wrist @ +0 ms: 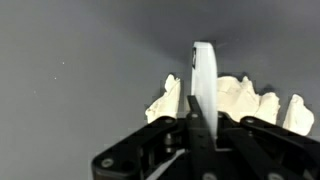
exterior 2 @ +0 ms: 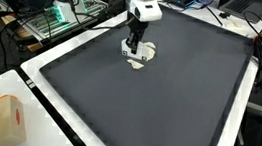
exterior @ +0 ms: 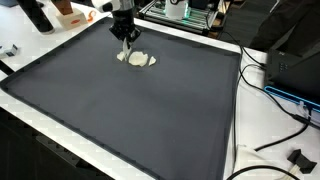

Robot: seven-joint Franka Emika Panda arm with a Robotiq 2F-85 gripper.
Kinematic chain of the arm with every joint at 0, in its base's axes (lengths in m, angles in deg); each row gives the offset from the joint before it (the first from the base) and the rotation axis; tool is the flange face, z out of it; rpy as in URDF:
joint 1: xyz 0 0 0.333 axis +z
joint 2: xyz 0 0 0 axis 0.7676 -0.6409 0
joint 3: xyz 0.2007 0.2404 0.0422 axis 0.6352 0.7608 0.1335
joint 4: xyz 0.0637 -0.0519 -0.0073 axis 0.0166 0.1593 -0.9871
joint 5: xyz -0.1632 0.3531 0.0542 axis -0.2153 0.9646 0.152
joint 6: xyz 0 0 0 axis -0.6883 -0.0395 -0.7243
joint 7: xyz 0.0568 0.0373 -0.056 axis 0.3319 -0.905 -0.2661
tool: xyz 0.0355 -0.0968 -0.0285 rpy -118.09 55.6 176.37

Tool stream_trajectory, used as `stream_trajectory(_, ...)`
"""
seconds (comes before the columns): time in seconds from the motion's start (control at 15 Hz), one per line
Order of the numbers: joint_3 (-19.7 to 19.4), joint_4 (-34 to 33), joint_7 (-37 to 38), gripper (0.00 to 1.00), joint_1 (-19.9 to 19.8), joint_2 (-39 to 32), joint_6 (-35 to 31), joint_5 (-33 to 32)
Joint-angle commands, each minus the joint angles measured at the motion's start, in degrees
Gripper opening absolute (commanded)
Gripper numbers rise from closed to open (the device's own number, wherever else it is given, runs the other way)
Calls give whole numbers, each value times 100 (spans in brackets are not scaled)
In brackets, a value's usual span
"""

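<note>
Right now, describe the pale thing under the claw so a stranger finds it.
Start at the big dark grey mat covering the white table. Near its edge, directly under the claw, lies something crumpled and cream-white. It is the mat's only pale, rumpled thing.

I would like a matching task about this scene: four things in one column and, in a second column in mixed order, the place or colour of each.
Things
1. gripper
2. crumpled cream thing
3. mat
4. tan box

Places or colours
A. dark grey, the widest surface in both exterior views
B. stands off the mat, beyond one of its corners
C. lies on the mat, close to one edge
D. points down, right over the crumpled cream thing

Pairs: 1-D, 2-C, 3-A, 4-B
</note>
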Motion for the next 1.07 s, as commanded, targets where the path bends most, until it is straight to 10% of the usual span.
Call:
stream_trajectory(0.0,-102,310,422,1,191,378,-65,-481)
stream_trajectory(1.0,222,280,476,1,341,1384,536,227)
